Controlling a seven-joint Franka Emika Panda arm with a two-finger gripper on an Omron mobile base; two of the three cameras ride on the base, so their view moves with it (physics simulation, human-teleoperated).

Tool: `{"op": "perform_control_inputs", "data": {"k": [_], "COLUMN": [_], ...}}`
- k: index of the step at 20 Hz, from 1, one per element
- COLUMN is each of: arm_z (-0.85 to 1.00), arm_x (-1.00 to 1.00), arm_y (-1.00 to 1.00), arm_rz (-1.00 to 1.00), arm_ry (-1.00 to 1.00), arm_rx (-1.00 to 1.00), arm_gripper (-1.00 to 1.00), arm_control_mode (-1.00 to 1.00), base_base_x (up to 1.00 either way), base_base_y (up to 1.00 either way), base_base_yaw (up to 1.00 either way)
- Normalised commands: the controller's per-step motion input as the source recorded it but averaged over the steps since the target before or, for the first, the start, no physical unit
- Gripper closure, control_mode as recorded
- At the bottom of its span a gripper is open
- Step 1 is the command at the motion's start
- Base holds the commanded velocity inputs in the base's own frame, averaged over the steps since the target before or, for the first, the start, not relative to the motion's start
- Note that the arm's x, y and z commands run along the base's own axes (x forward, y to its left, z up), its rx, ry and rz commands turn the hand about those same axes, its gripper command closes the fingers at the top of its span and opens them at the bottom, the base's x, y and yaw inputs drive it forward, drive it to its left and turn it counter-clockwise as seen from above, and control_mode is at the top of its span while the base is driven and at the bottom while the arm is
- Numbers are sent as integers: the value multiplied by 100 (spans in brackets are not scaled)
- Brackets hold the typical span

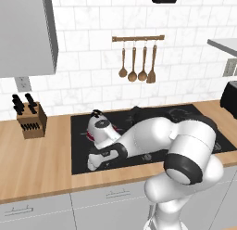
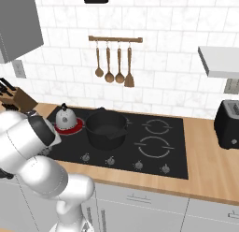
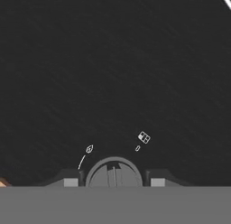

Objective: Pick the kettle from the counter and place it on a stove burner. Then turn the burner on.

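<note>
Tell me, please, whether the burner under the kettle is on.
On: the stove burner glows red around the upright kettle standing on it.

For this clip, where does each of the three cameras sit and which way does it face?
Left base view: behind the arm's left, facing the black glass cooktop; white arm fills the lower right.
Right base view: behind its right, showing the small silvery-white kettle on a red-glowing burner beside the wide black pot; arm lower left.
Hand view: looks down at a grey round knob between the fingertips.
Both base views share cooktop and wooden spoons.

Glossy silvery-white metal kettle [image 2: 66, 118], black glass cooktop [image 2: 177, 156], wood-grain counter [image 1: 37, 164].
</note>
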Motion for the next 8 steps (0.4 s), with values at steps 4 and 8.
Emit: {"op": "perform_control_inputs", "data": {"k": [4, 8], "arm_z": [-1, 36], "arm_x": [0, 0], "arm_y": [0, 0], "arm_rz": [4, -5], "arm_ry": [0, -2], "arm_rx": [0, 0], "arm_gripper": [-100, -100], "arm_control_mode": [-100, -100], "base_base_x": [0, 0], "base_base_y": [0, 0], "base_base_yaw": [0, 0]}}
